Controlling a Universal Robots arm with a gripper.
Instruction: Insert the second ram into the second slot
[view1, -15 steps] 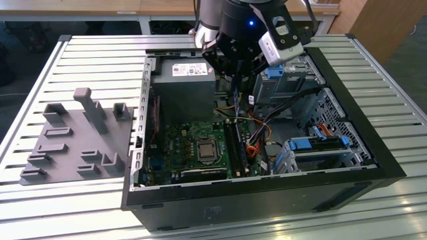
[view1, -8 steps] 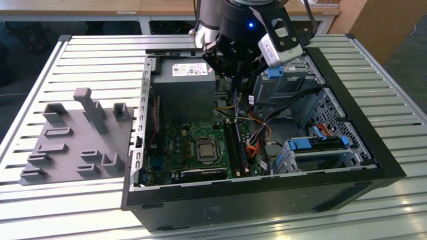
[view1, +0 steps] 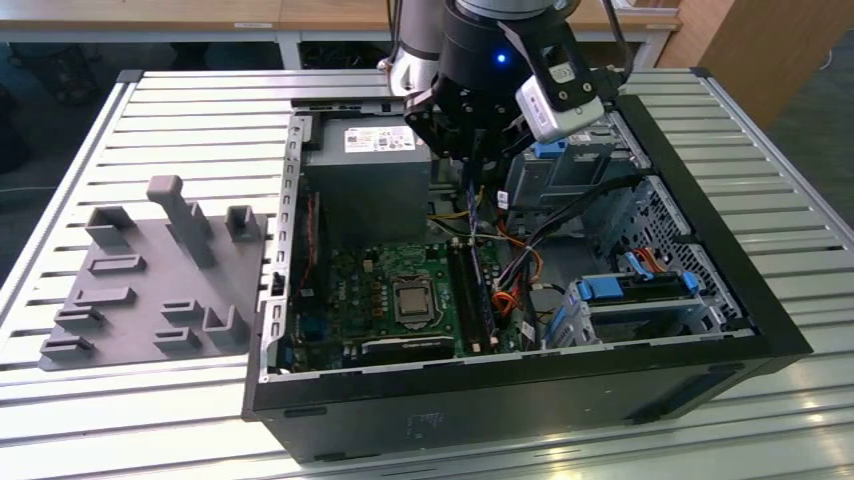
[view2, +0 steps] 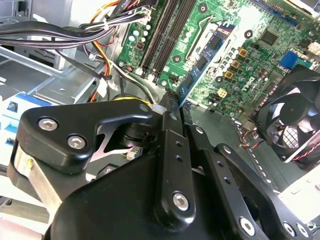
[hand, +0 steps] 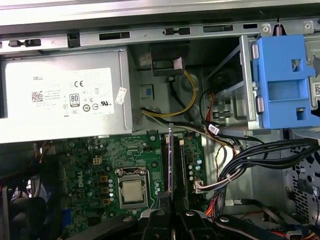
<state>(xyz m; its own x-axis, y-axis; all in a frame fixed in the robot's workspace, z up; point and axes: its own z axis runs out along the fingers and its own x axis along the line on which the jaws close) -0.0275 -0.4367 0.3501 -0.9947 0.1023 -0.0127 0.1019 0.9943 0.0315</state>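
My gripper (view1: 471, 165) hangs over the open computer case (view1: 747, 300), shut on the second ram (view1: 474, 215), a thin stick pointing down toward the motherboard. In the first wrist view the ram (hand: 170, 160) shows edge-on, running out from the gripper (hand: 171, 201) above the long black memory slots (hand: 181, 165) beside the processor socket (hand: 132, 191). The second wrist view shows the ram's blue board (view2: 202, 65) past the gripper (view2: 175, 106), held clear above the green board, with the slots (view2: 162, 35) off to one side. I cannot tell which slot it lines up with.
A grey power supply (view1: 367, 170) fills the case's far end. Blue drive-bay clips (view1: 641, 285) and a black cable bundle (hand: 250, 160) sit on the exterior view's right of the slots. A fan (view2: 295, 120) is nearby. A grey fixture with pegs (view1: 160, 270) lies outside the case.
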